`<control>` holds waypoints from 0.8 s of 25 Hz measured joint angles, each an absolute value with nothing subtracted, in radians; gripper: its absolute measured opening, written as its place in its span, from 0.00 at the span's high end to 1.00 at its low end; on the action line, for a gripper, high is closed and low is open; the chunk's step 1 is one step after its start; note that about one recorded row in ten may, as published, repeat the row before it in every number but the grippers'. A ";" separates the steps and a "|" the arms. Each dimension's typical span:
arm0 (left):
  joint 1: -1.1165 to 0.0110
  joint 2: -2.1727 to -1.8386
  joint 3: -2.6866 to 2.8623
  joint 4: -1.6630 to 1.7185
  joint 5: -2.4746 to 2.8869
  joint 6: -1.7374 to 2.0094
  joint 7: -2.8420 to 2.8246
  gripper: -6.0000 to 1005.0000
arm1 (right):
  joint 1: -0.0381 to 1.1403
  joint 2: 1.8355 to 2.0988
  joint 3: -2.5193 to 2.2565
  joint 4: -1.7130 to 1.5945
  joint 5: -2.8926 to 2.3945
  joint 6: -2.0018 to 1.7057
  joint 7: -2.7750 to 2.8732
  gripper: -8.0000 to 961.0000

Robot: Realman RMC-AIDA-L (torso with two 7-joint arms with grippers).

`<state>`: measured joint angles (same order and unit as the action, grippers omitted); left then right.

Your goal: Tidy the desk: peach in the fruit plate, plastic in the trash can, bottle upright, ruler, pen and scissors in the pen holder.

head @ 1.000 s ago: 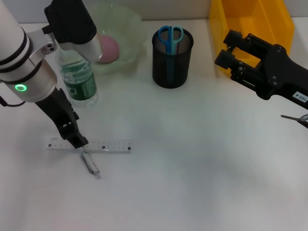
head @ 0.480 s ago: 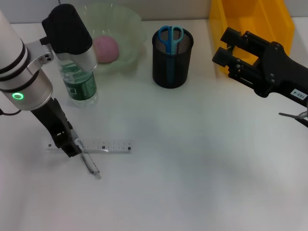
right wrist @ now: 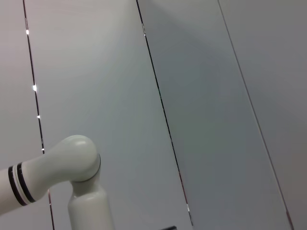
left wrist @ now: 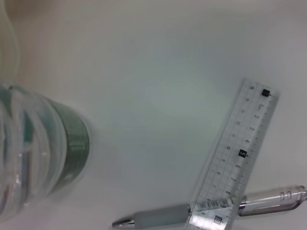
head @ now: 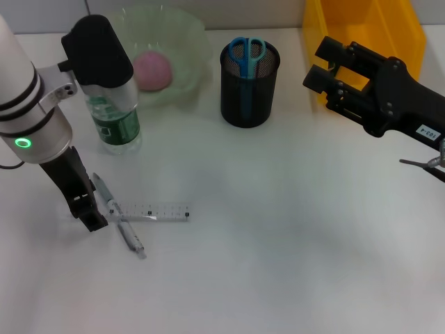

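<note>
A clear flat ruler [head: 149, 212] lies across a slim grey pen [head: 118, 223]; left gripper [head: 89, 214], grip unclear, angles down at its nine o'clock end.

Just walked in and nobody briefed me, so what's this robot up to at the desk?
It is tidying the desk. The left gripper is low at the left end of the ruler, which lies across the pen; both are on the table. The peach is in the fruit plate, the scissors are in the pen holder, and the bottle stands upright. The right gripper hangs idle by the yellow bin.
</note>
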<state>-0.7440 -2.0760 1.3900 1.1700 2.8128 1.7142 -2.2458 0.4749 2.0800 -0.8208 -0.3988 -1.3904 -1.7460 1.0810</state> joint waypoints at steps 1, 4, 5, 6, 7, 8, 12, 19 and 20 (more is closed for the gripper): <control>-0.746 -2.076 1.395 1.162 2.814 1.710 -2.246 0.31 | 0.476 2.080 -0.821 -0.399 -1.390 -1.746 1.081 0.36; -0.757 -2.077 1.401 1.134 2.816 1.695 -2.246 0.31 | 0.477 2.080 -0.821 -0.399 -1.389 -1.746 1.081 0.36; -0.760 -2.077 1.401 1.127 2.816 1.692 -2.246 0.31 | 0.477 2.080 -0.821 -0.399 -1.389 -1.746 1.081 0.36; -0.764 -2.077 1.401 1.120 2.816 1.687 -2.246 0.31 | 0.478 2.080 -0.821 -0.399 -1.388 -1.746 1.081 0.36; -0.767 -2.077 1.401 1.116 2.816 1.683 -2.246 0.31 | 0.479 2.080 -0.821 -0.399 -1.388 -1.747 1.081 0.36; -0.769 -2.077 1.401 1.114 2.817 1.680 -2.246 0.31 | 0.480 2.080 -0.821 -0.399 -1.388 -1.747 1.081 0.36; -0.779 -2.076 1.401 1.098 2.821 1.675 -2.246 0.31 | 0.485 2.080 -0.821 -0.399 -1.388 -1.748 1.082 0.36; -0.807 -2.075 1.390 1.046 2.828 1.667 -2.246 0.31 | 0.487 2.080 -0.821 -0.399 -1.387 -1.748 1.082 0.36; -0.807 -2.074 1.391 1.045 2.828 1.666 -2.246 0.31 | 0.488 2.080 -0.821 -0.399 -1.386 -1.749 1.082 0.36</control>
